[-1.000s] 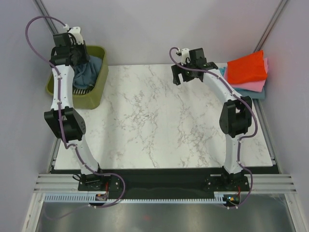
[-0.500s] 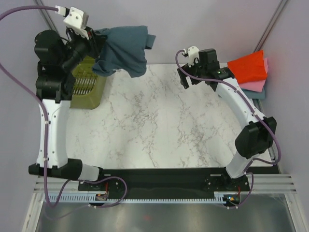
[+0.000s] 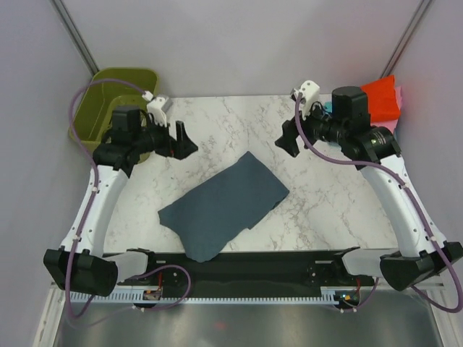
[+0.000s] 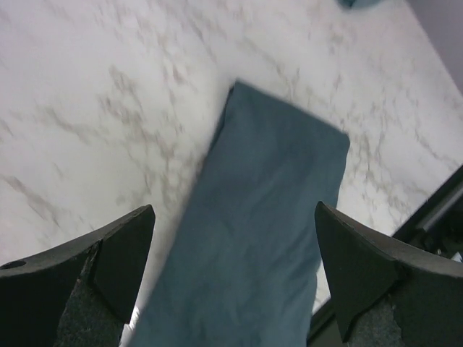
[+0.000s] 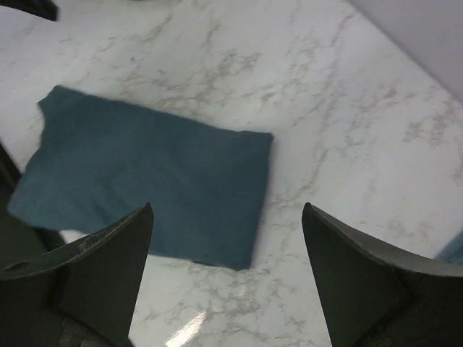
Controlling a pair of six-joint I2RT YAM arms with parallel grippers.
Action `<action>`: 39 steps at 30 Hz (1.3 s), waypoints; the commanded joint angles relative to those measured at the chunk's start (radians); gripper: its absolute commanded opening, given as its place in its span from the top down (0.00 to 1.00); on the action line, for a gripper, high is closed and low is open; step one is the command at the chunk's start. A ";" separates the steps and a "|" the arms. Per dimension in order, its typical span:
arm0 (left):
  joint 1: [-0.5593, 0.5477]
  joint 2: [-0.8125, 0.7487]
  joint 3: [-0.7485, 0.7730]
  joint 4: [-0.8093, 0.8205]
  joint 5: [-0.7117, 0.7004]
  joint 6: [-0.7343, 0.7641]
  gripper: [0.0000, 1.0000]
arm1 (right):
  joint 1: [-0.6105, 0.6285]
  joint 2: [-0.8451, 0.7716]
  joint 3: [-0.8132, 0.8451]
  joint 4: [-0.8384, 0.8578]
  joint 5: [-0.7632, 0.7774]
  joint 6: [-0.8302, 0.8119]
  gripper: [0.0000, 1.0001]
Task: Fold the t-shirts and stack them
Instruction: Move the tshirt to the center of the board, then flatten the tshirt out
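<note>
Since half a second ago the blue-grey shirt (image 3: 224, 202) has left the left jaws, where it hung bunched in the air by the basket (image 3: 94, 81), and dropped onto the desk (image 3: 217, 119). It now lies spread as a long slanted patch in the middle, and its near corner seems to lap over the desk's near edge. The left arm has swung in, and the right arm has risen. The left arm (image 3: 108, 188) holds its jaws over the far-left part of the desk, and the right arm (image 3: 394, 191) holds its jaws over the far-right part. Both pairs point toward the shirt from opposite sides.

Both pairs of jaws stand wide apart with nothing between them, which the wrist views confirm: each looks down past bare fingers at the cloth. Neither pair touches the shirt.

The stack (image 3: 377, 97) of folded shirts, red on top, sits at the far-right corner, well apart from the blue-grey one.

I judge the lay-out step just finished and the fold about to start. The shirt looks fairly flat, but I cannot make out sleeves or collar, so I cannot tell how it lies. Next I would bring each pair of jaws down to an edge or corner on its own side and pinch only the top layer. Then I would pull the overhanging corner back onto the desk before folding.
</note>
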 commanded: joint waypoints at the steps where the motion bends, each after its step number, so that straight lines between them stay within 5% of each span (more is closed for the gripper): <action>1: 0.002 -0.071 -0.129 -0.098 0.007 -0.052 0.01 | 0.040 -0.016 -0.121 -0.104 -0.258 0.066 0.08; 6: 0.022 -0.101 -0.308 -0.115 -0.064 -0.093 0.07 | 0.170 0.025 -0.305 -0.072 -0.295 0.056 0.10; 10: 0.034 -0.126 -0.397 -0.142 -0.094 -0.159 0.12 | 0.245 0.164 -0.285 -0.041 -0.287 0.030 0.10; 21: 0.224 -0.006 -0.357 -0.132 -0.114 -0.341 0.20 | 0.413 0.537 0.061 -0.050 -0.270 0.004 0.11; 33: 0.283 -0.005 -0.225 -0.109 -0.091 -0.339 0.21 | 0.519 0.824 0.118 -0.037 -0.062 -0.030 0.21; 38: 0.294 -0.013 -0.225 -0.109 -0.091 -0.339 0.21 | 0.542 0.862 0.120 0.005 0.063 -0.015 0.37; 39: 0.298 -0.013 -0.225 -0.109 -0.091 -0.339 0.21 | 0.540 0.870 0.121 0.013 0.086 -0.015 0.47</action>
